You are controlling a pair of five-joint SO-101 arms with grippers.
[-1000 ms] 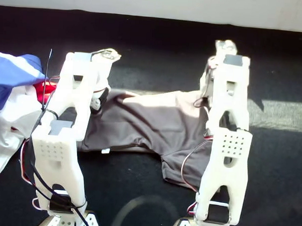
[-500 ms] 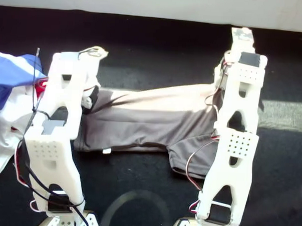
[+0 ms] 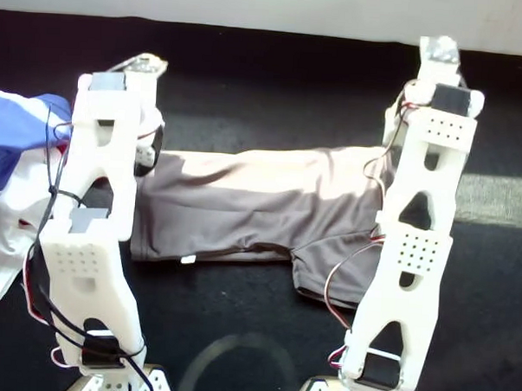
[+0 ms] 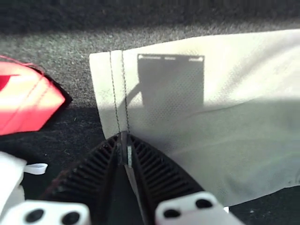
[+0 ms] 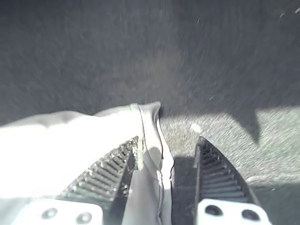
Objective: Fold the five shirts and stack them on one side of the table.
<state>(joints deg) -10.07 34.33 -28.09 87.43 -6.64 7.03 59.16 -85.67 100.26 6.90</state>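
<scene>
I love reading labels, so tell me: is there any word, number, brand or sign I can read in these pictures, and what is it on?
No text can be read anywhere.
The darker square patch on the grey shirt: no legible print.
The small white tag at the shirt's near edge: too small to read.

The shirt [image 3: 243, 203] has apparently been stretched farther out.

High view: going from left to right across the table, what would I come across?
A pile of blue and white shirts → left arm → grey shirt → right arm.
</scene>
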